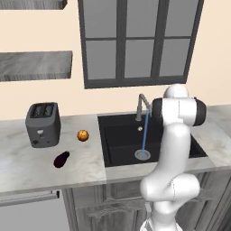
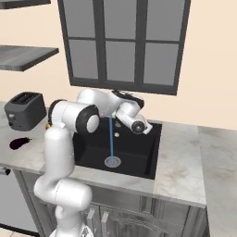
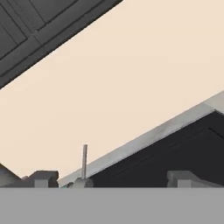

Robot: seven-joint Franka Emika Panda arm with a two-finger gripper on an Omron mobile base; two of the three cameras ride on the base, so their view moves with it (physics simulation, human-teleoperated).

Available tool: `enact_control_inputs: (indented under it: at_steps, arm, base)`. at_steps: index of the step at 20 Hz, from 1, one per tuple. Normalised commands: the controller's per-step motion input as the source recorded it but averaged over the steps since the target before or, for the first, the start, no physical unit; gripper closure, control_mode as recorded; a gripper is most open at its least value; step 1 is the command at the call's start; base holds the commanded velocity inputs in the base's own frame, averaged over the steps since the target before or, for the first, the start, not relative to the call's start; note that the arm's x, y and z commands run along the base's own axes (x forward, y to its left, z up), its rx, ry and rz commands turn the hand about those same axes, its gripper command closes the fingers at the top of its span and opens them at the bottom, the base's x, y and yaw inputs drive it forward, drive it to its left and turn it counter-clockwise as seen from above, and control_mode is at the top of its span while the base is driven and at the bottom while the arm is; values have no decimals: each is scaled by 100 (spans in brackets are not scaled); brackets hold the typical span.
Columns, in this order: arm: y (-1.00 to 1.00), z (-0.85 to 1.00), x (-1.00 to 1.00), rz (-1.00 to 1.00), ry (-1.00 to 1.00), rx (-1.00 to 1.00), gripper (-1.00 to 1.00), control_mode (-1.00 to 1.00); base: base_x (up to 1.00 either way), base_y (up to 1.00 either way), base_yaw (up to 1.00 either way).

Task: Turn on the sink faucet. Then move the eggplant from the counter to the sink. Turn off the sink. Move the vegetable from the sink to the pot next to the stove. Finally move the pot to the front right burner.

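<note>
Running from the faucet (image 1: pixel 141 104), a thin blue stream of water (image 1: pixel 145 133) falls straight to the round drain (image 1: pixel 142 155) of the black sink (image 1: pixel 118 143). The faucet stands at the far rim of the basin, under the dark-framed window (image 1: pixel 137 40).

The arm (image 2: pixel 69 139) rises in front of the sink and bends over it, its hand held above the basin close to the faucet. In the hand view the two fingertips (image 3: pixel 43 178) stand far apart, one at each side of the frame, with nothing between them: the gripper (image 3: pixel 111 180) is released and holds nothing. A slim grey rod (image 3: pixel 84 161) rises between the tips, with the cream wall and the sink's far edge beyond.

The eggplant (image 1: pixel 61 159) lies on the counter (image 1: pixel 27 167), left of the sink and well apart from it, toward the near edge. An orange fruit (image 1: pixel 83 135) sits farther back, between the eggplant and the sink's left rim. A dark toaster (image 1: pixel 43 124) stands on the counter to the left of the fruit, against the wall. Grey shelves (image 1: pixel 36 64) hang above it.
</note>
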Motion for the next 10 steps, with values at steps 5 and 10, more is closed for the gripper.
enact_control_inputs:
  at_steps: [5,10]
  arm:
    - [-2,50,-82,0,-7,0,-100,-100]
    - [10,53,-90,-1,-7,0,-100,-100]
  base:
    - [0,0,0]
    - [0,0,0]
